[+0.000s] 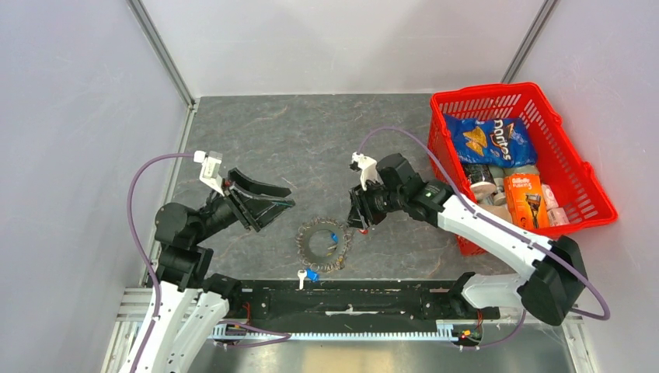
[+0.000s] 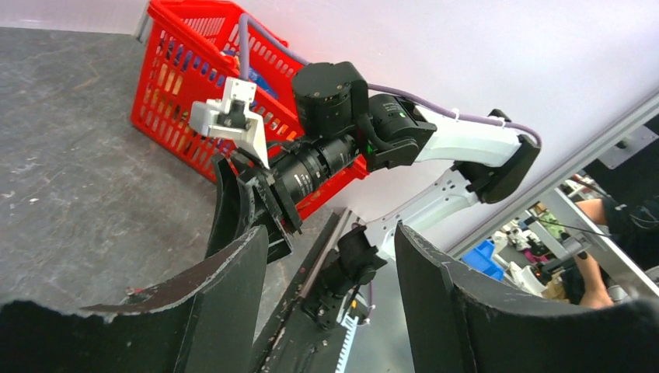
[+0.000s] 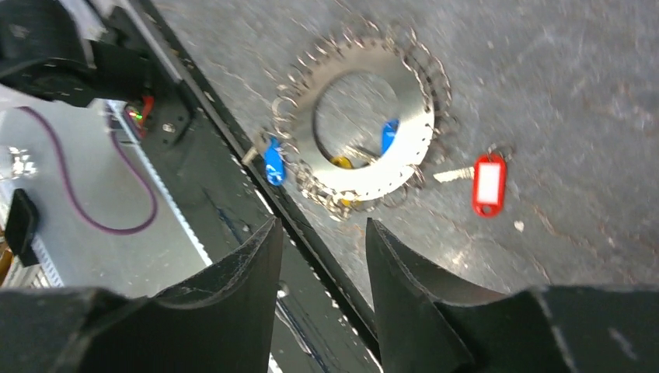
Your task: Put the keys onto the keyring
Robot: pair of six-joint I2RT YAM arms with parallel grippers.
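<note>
On mottled grey tabletop (image 3: 559,93), flat saw-toothed metal keyring (image 3: 381,177) beside red-tagged key (image 3: 486,185)

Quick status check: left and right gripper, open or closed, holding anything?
Left gripper: open, holding nothing.
Right gripper: open, holding nothing.
</note>
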